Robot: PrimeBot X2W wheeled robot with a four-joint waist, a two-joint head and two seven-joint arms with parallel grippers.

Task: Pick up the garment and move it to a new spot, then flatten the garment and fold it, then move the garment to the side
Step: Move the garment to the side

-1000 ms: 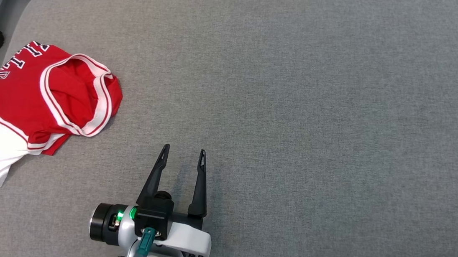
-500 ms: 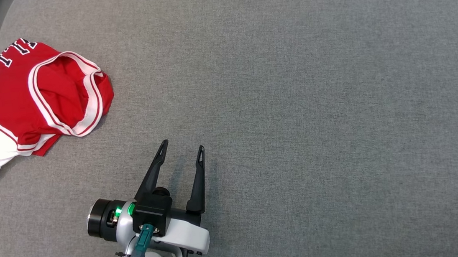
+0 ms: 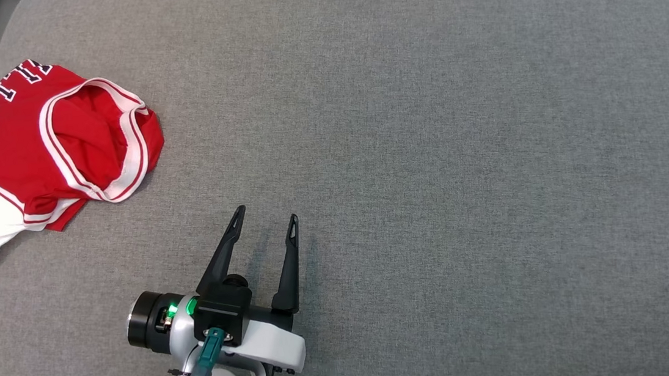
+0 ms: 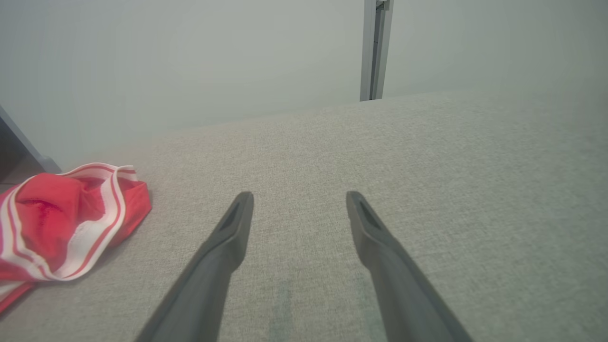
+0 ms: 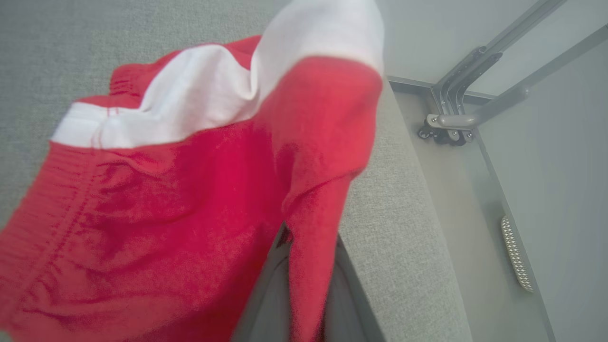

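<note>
On the cushion (image 3: 428, 142): garment (image 5: 190, 190) gripped

Head: left claw (image 3: 267, 214) spread, empty; jersey (image 3: 48, 142) crumpled far left. Left wrist: likewise. Right wrist: right claw (image 5: 308, 247) clamps limp garment near cushion's edge. Seems light, soft; best taken by hem.

I see my right gripper (image 5: 308, 247) pinched on a fold of the garment (image 5: 190, 190) (red, white bands), grey cushion (image 5: 403, 247) behind, a metal frame (image 5: 475, 114) beyond its edge.
</note>
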